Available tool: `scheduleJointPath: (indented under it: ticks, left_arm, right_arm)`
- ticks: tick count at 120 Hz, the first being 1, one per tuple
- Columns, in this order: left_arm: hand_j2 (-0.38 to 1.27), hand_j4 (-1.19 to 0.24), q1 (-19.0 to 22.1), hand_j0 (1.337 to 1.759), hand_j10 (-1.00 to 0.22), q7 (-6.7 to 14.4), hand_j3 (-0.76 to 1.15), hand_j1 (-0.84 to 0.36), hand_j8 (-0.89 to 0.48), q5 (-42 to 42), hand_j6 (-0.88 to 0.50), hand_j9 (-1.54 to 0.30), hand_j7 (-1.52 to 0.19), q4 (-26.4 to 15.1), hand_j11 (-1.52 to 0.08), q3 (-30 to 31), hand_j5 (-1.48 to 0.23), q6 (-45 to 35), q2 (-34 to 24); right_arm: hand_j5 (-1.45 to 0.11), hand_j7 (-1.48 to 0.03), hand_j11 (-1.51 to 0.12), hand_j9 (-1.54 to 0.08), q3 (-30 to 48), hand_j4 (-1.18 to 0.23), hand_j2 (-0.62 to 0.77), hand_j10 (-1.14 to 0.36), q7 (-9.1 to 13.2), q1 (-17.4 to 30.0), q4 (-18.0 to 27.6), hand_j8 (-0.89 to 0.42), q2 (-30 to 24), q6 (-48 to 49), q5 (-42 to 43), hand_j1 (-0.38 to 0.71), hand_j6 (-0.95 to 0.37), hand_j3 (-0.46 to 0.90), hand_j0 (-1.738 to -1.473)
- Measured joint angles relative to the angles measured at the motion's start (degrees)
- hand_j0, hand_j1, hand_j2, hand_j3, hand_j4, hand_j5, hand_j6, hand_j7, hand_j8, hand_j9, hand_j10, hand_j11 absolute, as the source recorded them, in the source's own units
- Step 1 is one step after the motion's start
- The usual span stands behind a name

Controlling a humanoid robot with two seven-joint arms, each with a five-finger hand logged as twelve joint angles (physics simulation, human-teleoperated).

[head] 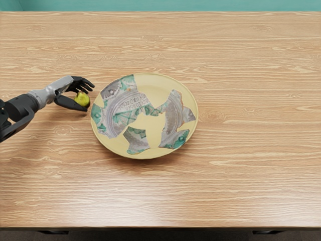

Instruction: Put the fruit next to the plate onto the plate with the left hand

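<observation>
Head view gives us, closest in, a broad stretch of bare wooden table (pixel 241 191). Beyond it the plate (pixel 150 93) sits near the middle, pale yellow with torn-looking green and grey patches of pattern, and nothing lies on it.

Level with the plate's far half, just off its left rim, we find the left hand (pixel 75 94), its arm coming in from the left edge. The dark fingers (pixel 85 83) are curled over the fruit (pixel 82 99), a small yellow-green ball, with the thumb under it, so the hand is gripping the fruit. It sits beside the plate, not on it. We cannot tell whether it has left the table. The right arm does not show.

We judge the risks to be these. The fruit is round and small, so a light pinch could let it slip on the way over. A low carry could knock the rim and shift the plate. Released from too high, it may roll across and off.

Farthest back, more bare wood runs to a teal wall (pixel 160 5).
</observation>
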State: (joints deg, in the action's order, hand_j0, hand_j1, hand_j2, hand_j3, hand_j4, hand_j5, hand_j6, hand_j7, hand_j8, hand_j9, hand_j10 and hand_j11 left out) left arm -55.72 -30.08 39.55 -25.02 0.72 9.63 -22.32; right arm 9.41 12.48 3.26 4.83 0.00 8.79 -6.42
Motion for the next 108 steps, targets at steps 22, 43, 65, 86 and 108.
scheduleJointPath:
  ticks: [22,43,65,86,108]
  left_arm:
    - [0.10,-0.48,-0.4,1.658,-0.47,0.0,0.00,-0.21,-0.48,0.0,-0.48,-0.61,-0.61,0.0,-0.61,0.4,-0.61,0.7,-0.1]
    - [0.11,-0.50,-0.8,1.658,-0.51,0.0,0.00,-0.24,-0.49,-0.2,-0.51,-0.65,-0.64,0.0,-0.65,1.5,-0.65,0.8,-0.1]
    - [0.12,-0.53,-0.8,1.658,-0.52,0.0,0.00,-0.27,-0.51,-0.3,-0.54,-0.68,-0.67,0.0,-0.68,1.8,-0.67,0.9,-0.1]
    - [0.12,-0.57,-0.9,1.658,-0.56,0.1,0.00,-0.29,-0.53,-0.3,-0.56,-0.70,-0.69,0.0,-0.70,1.9,-0.69,0.9,-0.1]
    - [0.15,-0.59,-0.9,1.657,-0.54,0.1,0.00,-0.31,-0.51,-0.2,-0.59,-0.74,-0.73,0.0,-0.75,1.8,-0.73,2.0,-0.5]
  right_arm:
    - [0.00,0.00,0.00,0.00,0.0,0.00,0.00,0.00,0.0,0.0,0.0,0.00,0.0,0.0,0.0,-0.35,0.00,0.00,-1.658]
    - [0.00,0.00,0.00,0.00,0.0,0.00,0.00,0.00,0.0,0.0,0.0,0.00,0.0,0.0,0.0,-0.35,0.00,0.00,-1.658]
    - [0.00,0.00,0.00,0.00,0.0,0.00,0.00,0.00,0.0,0.0,0.0,0.00,0.0,0.0,0.0,-0.35,0.00,0.00,-1.658]
    - [0.00,0.00,0.00,0.00,0.0,0.00,0.00,0.00,0.0,0.0,0.0,0.00,0.0,0.0,0.0,-0.35,0.00,0.00,-1.658]
    - [0.00,0.00,0.00,0.00,0.0,0.00,0.00,0.00,0.0,-0.1,0.0,0.00,0.0,0.0,0.0,-0.35,0.00,0.00,-1.658]
